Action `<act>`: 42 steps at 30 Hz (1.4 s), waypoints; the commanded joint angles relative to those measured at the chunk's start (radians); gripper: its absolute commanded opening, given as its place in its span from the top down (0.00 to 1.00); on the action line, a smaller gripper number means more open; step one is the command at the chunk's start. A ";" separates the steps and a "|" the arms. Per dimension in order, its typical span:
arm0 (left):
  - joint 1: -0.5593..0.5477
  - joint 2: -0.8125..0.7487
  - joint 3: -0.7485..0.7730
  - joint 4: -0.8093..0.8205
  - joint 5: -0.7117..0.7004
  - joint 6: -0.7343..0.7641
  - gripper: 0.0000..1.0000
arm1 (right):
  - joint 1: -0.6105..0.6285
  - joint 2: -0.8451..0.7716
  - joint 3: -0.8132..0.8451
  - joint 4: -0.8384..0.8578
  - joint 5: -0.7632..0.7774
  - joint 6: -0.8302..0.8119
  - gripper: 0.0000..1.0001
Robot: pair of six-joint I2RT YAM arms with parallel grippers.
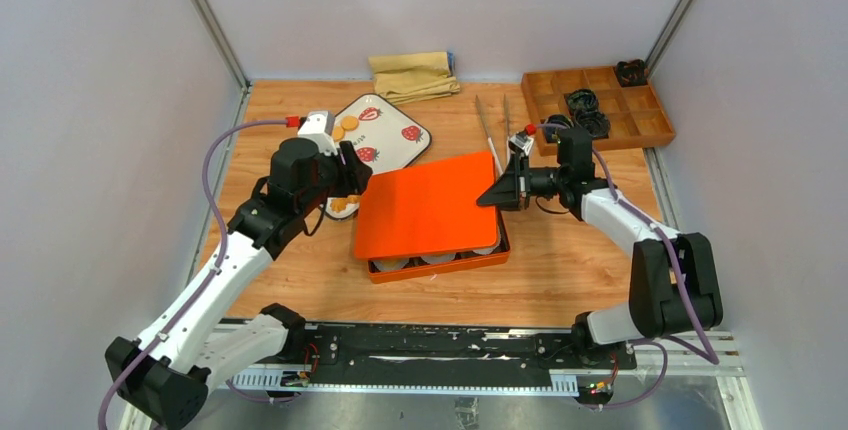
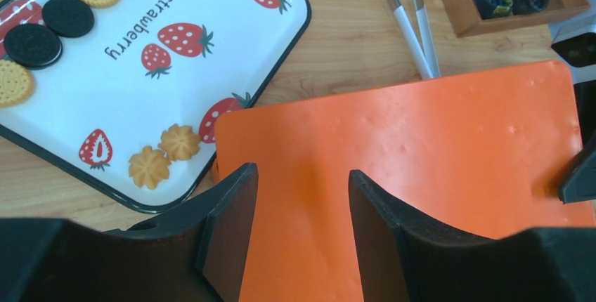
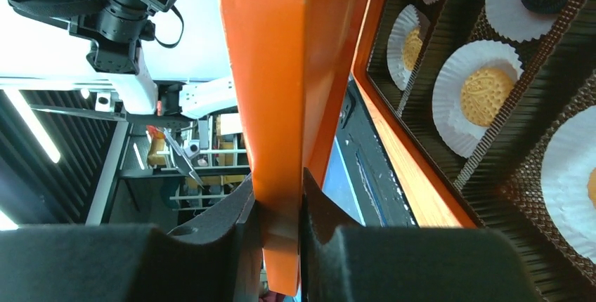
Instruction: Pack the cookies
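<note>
Right gripper (image 3: 281, 211) is clamped on the right short edge of the orange lid (image 1: 425, 205), holding it tilted over the orange box (image 1: 440, 268). The lid's long axis runs left-right between the arms. It sits skewed and shifted back, so the near row of paper cups (image 1: 432, 257) shows. Left gripper (image 2: 302, 197) has its jaws spread and holds nothing. It hovers at the lid's left edge and is the nearer arm to that free end, so I'd guess squaring the lid depends on it. Some cookies (image 3: 483, 95) are in the box cups; others are on the tray (image 2: 232, 42) just left of the lid, beside the left gripper. The only readable text is "strawberry" on the tray; no brand visible.
</note>
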 commanded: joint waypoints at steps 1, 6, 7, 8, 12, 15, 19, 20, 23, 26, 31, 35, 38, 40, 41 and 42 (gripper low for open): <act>-0.021 -0.002 -0.032 -0.007 -0.056 0.003 0.44 | 0.000 0.036 -0.011 -0.181 0.024 -0.160 0.82; -0.023 0.010 -0.038 0.007 -0.052 0.010 0.44 | -0.026 0.093 -0.007 -0.333 0.090 -0.283 0.77; -0.023 0.014 -0.043 0.008 -0.061 0.009 0.44 | -0.033 0.106 -0.008 -0.339 0.097 -0.290 0.77; -0.023 0.019 -0.051 0.009 -0.076 0.005 0.44 | -0.039 0.119 -0.009 -0.343 0.105 -0.299 0.76; -0.023 0.040 -0.109 0.026 -0.111 -0.015 0.45 | -0.075 0.164 -0.008 -0.367 0.140 -0.316 0.71; -0.023 0.042 -0.151 0.035 -0.124 -0.036 0.45 | -0.096 0.173 -0.008 -0.367 0.145 -0.319 0.68; -0.023 0.025 -0.202 0.028 -0.164 -0.053 0.45 | -0.128 0.170 -0.002 -0.375 0.143 -0.329 0.60; -0.023 0.019 -0.213 0.027 -0.172 -0.056 0.46 | -0.136 0.168 -0.001 -0.376 0.144 -0.332 0.57; -0.023 0.002 -0.257 0.012 -0.211 -0.080 0.49 | -0.159 0.164 -0.005 -0.381 0.160 -0.330 0.55; -0.023 -0.002 -0.297 0.006 -0.222 -0.101 0.52 | -0.167 0.163 0.000 -0.382 0.176 -0.325 0.55; -0.025 -0.005 -0.350 0.020 -0.186 -0.130 0.58 | -0.199 0.165 0.030 -0.407 0.222 -0.330 0.55; -0.034 -0.005 -0.364 0.023 -0.184 -0.135 0.61 | -0.200 0.182 0.063 -0.426 0.250 -0.333 0.55; -0.039 0.002 -0.366 0.022 -0.178 -0.132 0.63 | -0.200 0.181 0.083 -0.433 0.270 -0.338 0.55; -0.048 0.007 -0.371 0.022 -0.177 -0.135 0.64 | -0.201 0.168 0.102 -0.448 0.290 -0.341 0.55; -0.051 0.009 -0.373 0.021 -0.180 -0.140 0.65 | -0.201 0.157 0.111 -0.456 0.302 -0.342 0.55; -0.054 0.010 -0.375 0.020 -0.184 -0.143 0.65 | -0.202 0.143 0.120 -0.471 0.316 -0.344 0.55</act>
